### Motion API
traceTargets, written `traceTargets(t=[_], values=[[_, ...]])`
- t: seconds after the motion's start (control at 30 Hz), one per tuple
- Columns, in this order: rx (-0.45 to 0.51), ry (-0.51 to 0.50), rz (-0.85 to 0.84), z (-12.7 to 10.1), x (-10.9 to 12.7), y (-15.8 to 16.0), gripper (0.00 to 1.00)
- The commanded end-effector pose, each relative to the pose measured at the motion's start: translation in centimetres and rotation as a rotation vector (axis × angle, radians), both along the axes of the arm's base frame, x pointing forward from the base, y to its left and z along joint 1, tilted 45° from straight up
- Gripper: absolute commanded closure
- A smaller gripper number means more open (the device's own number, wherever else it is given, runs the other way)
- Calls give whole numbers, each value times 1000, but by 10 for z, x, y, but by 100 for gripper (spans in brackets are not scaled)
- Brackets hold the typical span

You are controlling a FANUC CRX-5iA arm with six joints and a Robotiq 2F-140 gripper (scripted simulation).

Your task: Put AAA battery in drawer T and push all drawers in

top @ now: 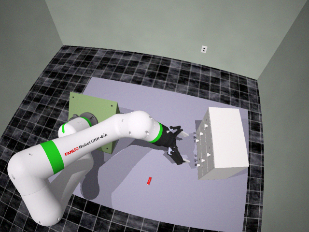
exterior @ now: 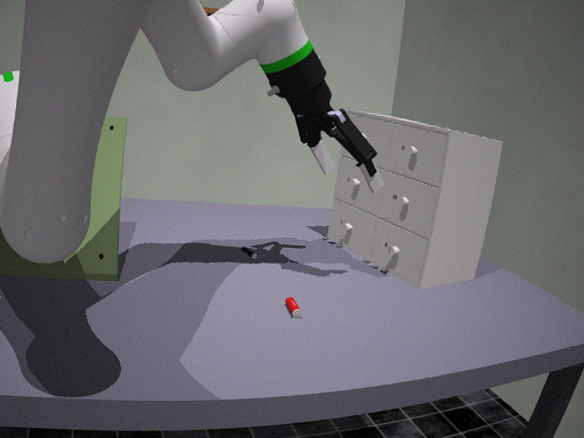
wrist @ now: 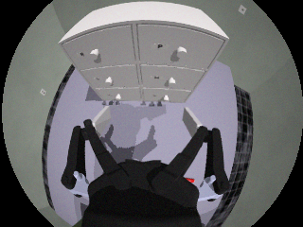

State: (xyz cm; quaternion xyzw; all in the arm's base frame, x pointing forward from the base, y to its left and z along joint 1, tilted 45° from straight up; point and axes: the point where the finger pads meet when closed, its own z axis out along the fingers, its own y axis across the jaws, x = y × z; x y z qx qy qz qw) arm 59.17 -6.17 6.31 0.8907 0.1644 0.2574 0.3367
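A thin black cylinder (exterior: pixel 249 252) lies in the arm's shadow; the arm hides it from the top view. A thicker red cylinder (top: pixel 149 181) (exterior: pixel 293 307) (wrist: pixel 189 180) lies nearer the table's front edge. I cannot read a battery type on either. The white chest (top: pixel 228 137) (exterior: pixel 461 213) (wrist: pixel 142 14) stands upright, its drawers in two columns and three rows, all pushed in. The wrist view shows a P on the upper right drawer (wrist: pixel 156 40); I cannot make out a T. My gripper (top: pixel 186 147) (exterior: pixel 352 178) (wrist: pixel 146 113) is open and empty, tilted towards the drawer fronts, short of the knobs.
The knobs stick out from the chest's front. The green base block (top: pixel 94 105) (exterior: pixel 111 193) stands at the arm's foot. The arm's elbow hangs over the left side of the table (top: pixel 214 199) (exterior: pixel 429 340). The chest stands near the table's far right edge.
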Motion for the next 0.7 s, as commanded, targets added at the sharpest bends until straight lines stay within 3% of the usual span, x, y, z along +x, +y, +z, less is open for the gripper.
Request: traceTargets(t=[0.0, 0.67], values=[[2, -102, 69, -3, 10, -7, 0], [18, -207, 171, -15, 23, -17, 0]])
